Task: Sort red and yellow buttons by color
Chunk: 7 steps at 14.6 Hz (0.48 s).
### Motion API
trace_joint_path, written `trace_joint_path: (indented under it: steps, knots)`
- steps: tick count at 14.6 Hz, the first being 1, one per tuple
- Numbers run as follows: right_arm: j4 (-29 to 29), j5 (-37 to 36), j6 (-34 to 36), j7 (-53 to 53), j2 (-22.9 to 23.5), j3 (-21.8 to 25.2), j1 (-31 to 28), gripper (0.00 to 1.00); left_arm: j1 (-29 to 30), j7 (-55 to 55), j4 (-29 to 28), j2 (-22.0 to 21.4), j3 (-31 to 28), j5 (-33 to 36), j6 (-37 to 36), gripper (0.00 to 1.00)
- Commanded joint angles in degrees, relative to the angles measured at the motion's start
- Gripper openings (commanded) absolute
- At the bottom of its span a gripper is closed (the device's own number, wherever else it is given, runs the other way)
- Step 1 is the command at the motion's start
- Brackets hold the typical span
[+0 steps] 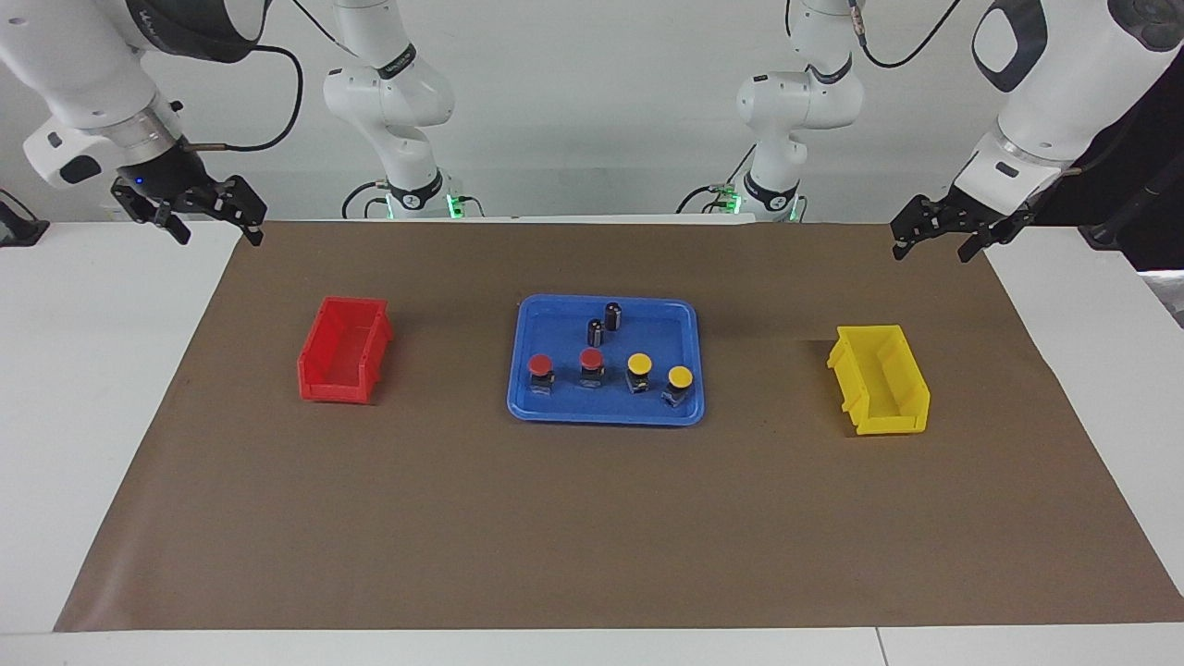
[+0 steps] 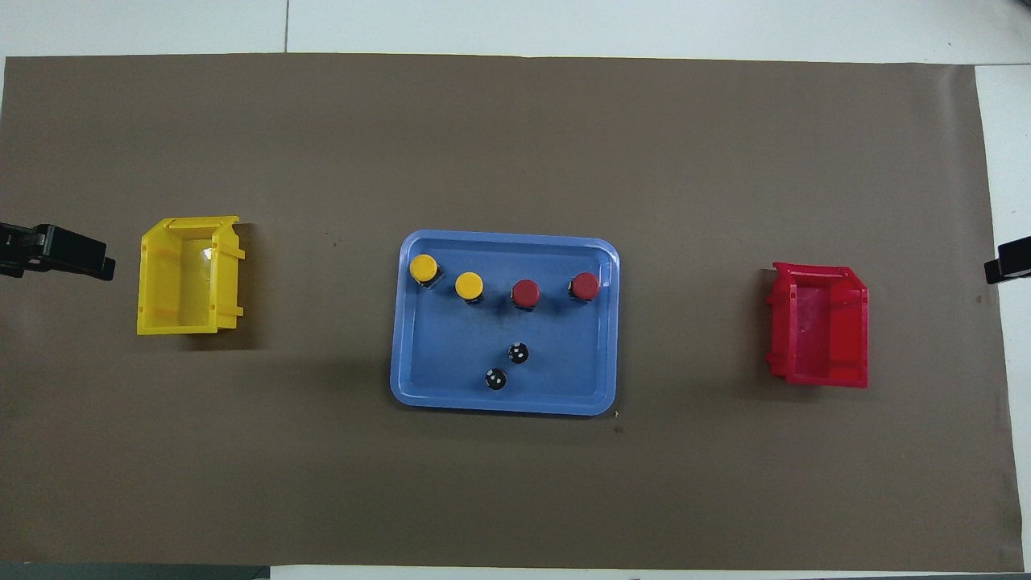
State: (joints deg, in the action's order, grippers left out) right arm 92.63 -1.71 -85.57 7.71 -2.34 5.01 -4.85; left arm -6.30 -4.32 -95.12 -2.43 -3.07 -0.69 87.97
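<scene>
Sorting not begun: all four buttons (image 1: 610,372) sit in blue tray (image 1: 527,407). Left gripper (image 1: 943,233) and right gripper (image 1: 208,215) hang wide open, empty, well apart from tray; next, reach in.

Both views are bright and evenly lit from above, with no dim corners. Shadows are soft and short: the yellow bin (image 1: 880,379) throws a faint one on the mat (image 1: 592,518) toward the tray, and the tray (image 2: 504,322) shows a thin dark edge on its nearer side. A small glare spot sits inside the yellow bin in the overhead view. Focus is sharp across the counter (image 1: 102,388). The mat's edges bow slightly in the overhead view.
</scene>
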Motion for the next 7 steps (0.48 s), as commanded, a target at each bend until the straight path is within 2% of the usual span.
trace_joint_path:
  steps: [1,7]
  knots:
    - [0.1,-0.5,0.0,0.5,-0.1,-0.3,-0.2,1.00,0.1,-0.1,-0.9,-0.9,0.0,0.8,-0.1,1.00]
    - [0.6,-0.4,0.3,0.5,-0.3,-0.3,-0.2,1.00,0.1,-0.1,-0.9,-0.9,0.0,0.8,-0.1,1.00]
